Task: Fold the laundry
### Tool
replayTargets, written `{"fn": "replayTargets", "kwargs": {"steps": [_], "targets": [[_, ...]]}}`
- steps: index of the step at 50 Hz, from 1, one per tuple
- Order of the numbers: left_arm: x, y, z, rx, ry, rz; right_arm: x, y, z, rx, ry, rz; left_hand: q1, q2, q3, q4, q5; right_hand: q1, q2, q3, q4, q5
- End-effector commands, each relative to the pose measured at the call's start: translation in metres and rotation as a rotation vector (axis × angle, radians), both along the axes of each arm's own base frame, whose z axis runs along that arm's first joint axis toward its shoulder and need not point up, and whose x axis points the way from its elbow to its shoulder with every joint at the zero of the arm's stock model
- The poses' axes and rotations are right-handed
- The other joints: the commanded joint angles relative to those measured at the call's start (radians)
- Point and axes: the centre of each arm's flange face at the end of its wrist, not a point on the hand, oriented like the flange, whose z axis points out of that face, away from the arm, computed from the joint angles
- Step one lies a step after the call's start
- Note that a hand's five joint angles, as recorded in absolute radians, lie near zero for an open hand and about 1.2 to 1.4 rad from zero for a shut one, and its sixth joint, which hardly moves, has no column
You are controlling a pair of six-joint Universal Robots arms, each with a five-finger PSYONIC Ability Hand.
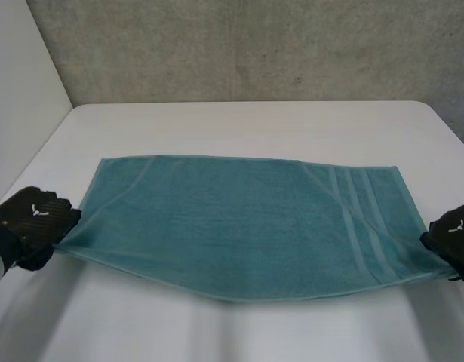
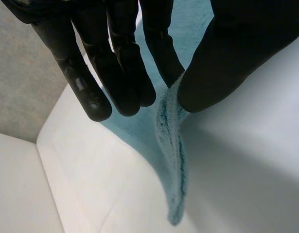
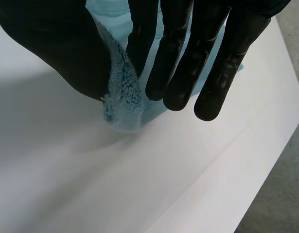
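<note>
Across the middle of the white surface (image 1: 239, 124) your teal towel (image 1: 239, 226) lies spread out, its long axis running side to side between the two arms. The far long edge rests on the surface and the near long edge is raised a little at both ends. Your left robot hand (image 1: 32, 222) is at the near left corner, pinching the cloth between its thumb (image 2: 232, 58) and straight fingers (image 2: 125, 73). Your right robot hand (image 1: 452, 235) pinches the near right corner the same way, just past the woven stripes (image 1: 360, 219). Each hand sits at its own end, so neither is nearer the middle, and the body of the towel lies beyond both hands. By the look of it, your next move is to carry the near edge forward onto the far edge; move both hands evenly, or the fold may skew.
</note>
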Motion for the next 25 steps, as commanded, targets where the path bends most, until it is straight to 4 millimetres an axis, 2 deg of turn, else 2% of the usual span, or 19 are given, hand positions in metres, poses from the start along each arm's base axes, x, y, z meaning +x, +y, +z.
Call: {"fn": "replayTargets", "kwargs": {"steps": [1,2,3,5,6,8,9,10,13,14,16,18,20,25], "targets": [[-0.020,-0.049,-0.013,-0.157,0.020,-0.099,-0.004,-0.054,-0.024,-0.104,-0.072,-0.079,0.265,0.196,0.203,0.201,0.256,0.417,0.219,0.208,0.203,0.231],[-0.020,-0.049,-0.013,-0.157,0.020,-0.099,-0.005,-0.065,-0.024,-0.134,-0.097,-0.107,0.265,0.196,0.203,0.201,0.256,0.417,0.219,0.208,0.203,0.231],[-0.034,-0.073,-0.019,-0.209,0.039,-0.139,-0.005,-0.069,-0.025,-0.147,-0.112,-0.119,0.265,0.196,0.203,0.201,0.256,0.417,0.219,0.208,0.203,0.231],[-0.037,-0.080,-0.021,-0.221,0.044,-0.146,-0.006,-0.094,-0.025,-0.207,-0.168,-0.161,0.265,0.196,0.203,0.201,0.256,0.417,0.219,0.208,0.203,0.231],[-0.042,-0.101,-0.026,-0.252,0.061,-0.150,-0.004,-0.100,-0.026,-0.220,-0.181,-0.163,0.265,0.196,0.203,0.201,0.256,0.417,0.219,0.208,0.203,0.231],[-0.045,-0.115,-0.030,-0.268,0.067,-0.144,0.003,-0.110,-0.028,-0.242,-0.203,-0.156,0.265,0.196,0.203,0.201,0.256,0.417,0.219,0.208,0.203,0.231],[-0.047,-0.121,-0.032,-0.275,0.070,-0.140,0.013,-0.119,-0.030,-0.264,-0.221,-0.142,0.265,0.196,0.203,0.201,0.256,0.417,0.219,0.208,0.203,0.231],[-0.054,-0.133,-0.036,-0.289,0.077,-0.134,0.017,-0.124,-0.029,-0.282,-0.230,-0.140,0.265,0.196,0.203,0.201,0.256,0.417,0.219,0.208,0.203,0.231],[-0.066,-0.150,-0.042,-0.321,0.078,-0.130,0.026,-0.140,-0.029,-0.332,-0.246,-0.140,0.265,0.196,0.203,0.201,0.256,0.417,0.219,0.208,0.203,0.231],[-0.071,-0.163,-0.044,-0.341,0.083,-0.116,0.029,-0.151,-0.029,-0.370,-0.251,-0.145,0.265,0.196,0.203,0.201,0.256,0.417,0.219,0.208,0.203,0.231],[-0.073,-0.168,-0.046,-0.349,0.084,-0.113,0.033,-0.169,-0.033,-0.420,-0.252,-0.147,0.265,0.196,0.203,0.201,0.256,0.417,0.219,0.208,0.203,0.231],[-0.079,-0.189,-0.056,-0.379,0.084,-0.108,0.035,-0.181,-0.036,-0.452,-0.253,-0.147,0.265,0.196,0.203,0.201,0.256,0.417,0.219,0.208,0.203,0.231],[-0.083,-0.198,-0.061,-0.389,0.086,-0.114,0.045,-0.196,-0.042,-0.488,-0.261,-0.126,0.265,0.196,0.203,0.201,0.256,0.417,0.219,0.208,0.203,0.231],[-0.097,-0.217,-0.072,-0.437,0.095,-0.134,0.057,-0.221,-0.062,-0.517,-0.256,-0.128,0.265,0.196,0.203,0.201,0.256,0.417,0.219,0.208,0.203,0.231]]}}
